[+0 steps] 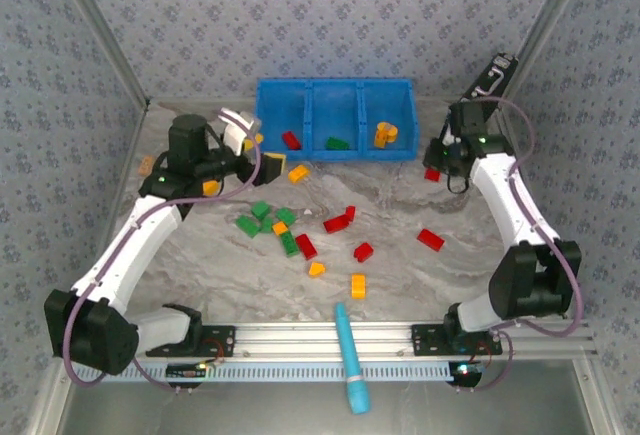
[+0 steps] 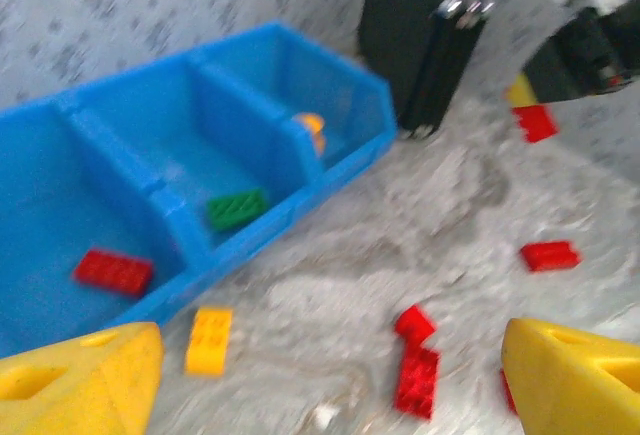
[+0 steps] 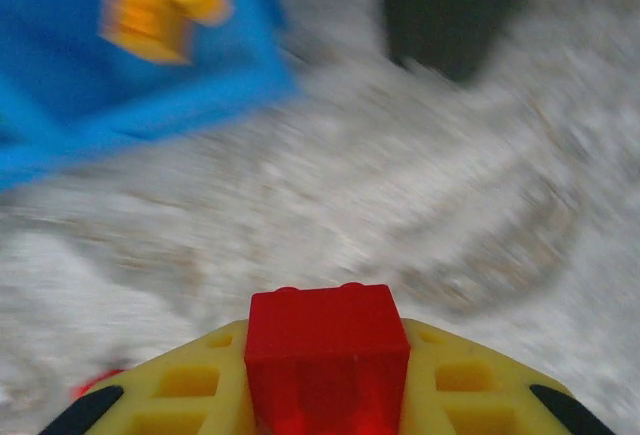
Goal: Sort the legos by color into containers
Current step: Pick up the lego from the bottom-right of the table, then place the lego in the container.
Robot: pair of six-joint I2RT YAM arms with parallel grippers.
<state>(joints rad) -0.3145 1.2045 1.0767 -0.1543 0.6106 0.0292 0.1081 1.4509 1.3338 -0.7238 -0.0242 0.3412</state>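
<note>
The blue bin (image 1: 335, 95) stands at the back with three compartments: a red lego (image 1: 291, 140) in the left one, a green lego (image 1: 337, 143) in the middle, orange legos (image 1: 385, 135) in the right. My right gripper (image 1: 436, 168) hovers just right of the bin, shut on a red lego (image 3: 325, 350) between its yellow fingers (image 3: 470, 385). My left gripper (image 1: 265, 152) sits at the bin's left front corner, open and empty, its fingers (image 2: 85, 380) spread wide above the table. Loose legos lie mid-table: green ones (image 1: 265, 220), red ones (image 1: 338, 221), yellow ones (image 1: 358, 285).
A teal pen-like cylinder (image 1: 350, 355) lies across the front rail. A black box-like device (image 1: 495, 75) leans at the back right corner, seen close behind the bin (image 2: 420, 35). A tan scrap (image 1: 147, 165) lies by the left wall. Patterned walls enclose three sides.
</note>
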